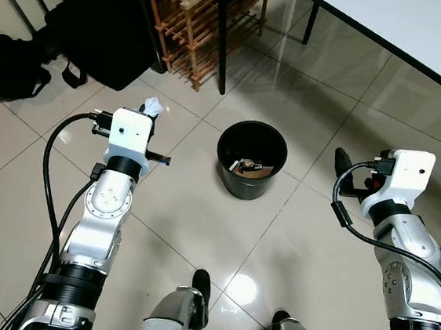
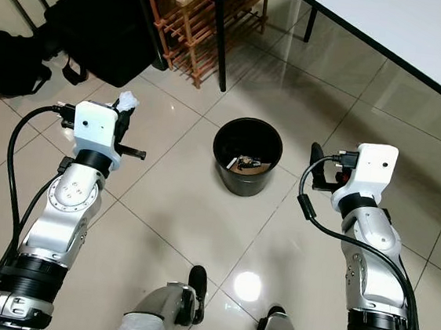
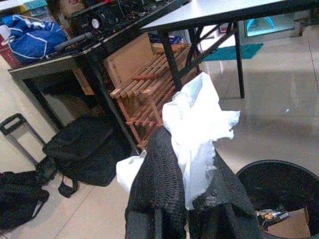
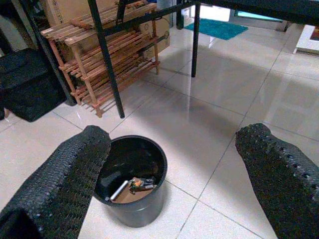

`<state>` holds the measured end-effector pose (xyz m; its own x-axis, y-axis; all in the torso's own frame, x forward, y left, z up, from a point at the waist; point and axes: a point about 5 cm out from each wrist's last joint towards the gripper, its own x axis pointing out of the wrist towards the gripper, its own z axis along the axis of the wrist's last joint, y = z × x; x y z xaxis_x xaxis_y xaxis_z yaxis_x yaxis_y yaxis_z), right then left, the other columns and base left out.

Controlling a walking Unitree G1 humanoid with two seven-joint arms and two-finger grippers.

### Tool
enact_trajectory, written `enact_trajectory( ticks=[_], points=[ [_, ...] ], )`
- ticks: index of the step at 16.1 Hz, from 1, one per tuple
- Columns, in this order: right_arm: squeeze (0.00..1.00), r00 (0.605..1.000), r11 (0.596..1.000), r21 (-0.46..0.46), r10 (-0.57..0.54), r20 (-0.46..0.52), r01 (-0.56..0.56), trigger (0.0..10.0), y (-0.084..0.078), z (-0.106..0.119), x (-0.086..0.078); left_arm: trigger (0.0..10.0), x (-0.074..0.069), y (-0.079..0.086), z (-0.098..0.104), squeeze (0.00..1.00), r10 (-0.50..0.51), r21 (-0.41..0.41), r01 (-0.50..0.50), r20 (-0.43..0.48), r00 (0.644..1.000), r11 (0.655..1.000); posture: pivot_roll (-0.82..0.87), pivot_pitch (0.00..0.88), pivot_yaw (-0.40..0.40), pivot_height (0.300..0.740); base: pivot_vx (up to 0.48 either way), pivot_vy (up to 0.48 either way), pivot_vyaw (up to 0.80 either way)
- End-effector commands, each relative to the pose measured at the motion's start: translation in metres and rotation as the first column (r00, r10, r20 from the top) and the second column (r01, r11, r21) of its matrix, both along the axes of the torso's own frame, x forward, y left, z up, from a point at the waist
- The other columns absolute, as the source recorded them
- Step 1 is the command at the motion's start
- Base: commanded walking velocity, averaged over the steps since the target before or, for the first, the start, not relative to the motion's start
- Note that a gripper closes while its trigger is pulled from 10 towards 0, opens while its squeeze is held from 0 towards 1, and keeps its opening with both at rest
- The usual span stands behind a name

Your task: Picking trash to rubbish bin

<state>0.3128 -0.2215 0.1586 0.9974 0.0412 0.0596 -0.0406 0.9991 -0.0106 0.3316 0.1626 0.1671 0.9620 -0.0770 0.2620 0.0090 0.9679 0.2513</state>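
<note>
Above bin: you are looking at a black bin (image 1: 251,159) standing open-topped, unobstructed.
Behind: a wooden rack (image 1: 204,21) and desk leg (image 1: 221,35) are crowding the far side.

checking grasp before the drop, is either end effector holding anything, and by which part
Left end effector pinches the white tissue by its lower part; right end effector is open, holding nothing.

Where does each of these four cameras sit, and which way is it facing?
Left eye and right eye: on the head, looking down at the black bin on the tiled floor; both arms and feet show.
Left wrist: along the left gripper, shut on white tissue.
Right wrist: along the open right gripper.
All views share the bin.
</note>
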Motion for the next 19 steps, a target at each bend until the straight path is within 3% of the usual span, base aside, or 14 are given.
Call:
enact_trajectory(
  ticks=[1,19],
  points=[
    [0.0,1.0,1.0,0.012,-0.004,-0.016,0.005,10.0,-0.0012,-0.0042,-0.0033,10.0,-0.0012,0.0053,-0.0077,0.0,0.022,0.015,-0.022,-0.034,0.999,1.0,0.04,0.326,0.098,0.74,0.251,0.0,0.0],
    [0.0,1.0,1.0,0.017,-0.016,-0.01,0.016,10.0,-0.0026,-0.0026,-0.0027,10.0,-0.0005,0.0063,-0.0081,0.0,0.029,0.026,-0.028,-0.034,0.999,0.999,0.04,0.326,0.099,0.74,0.295,0.0,0.0]
  ],
)
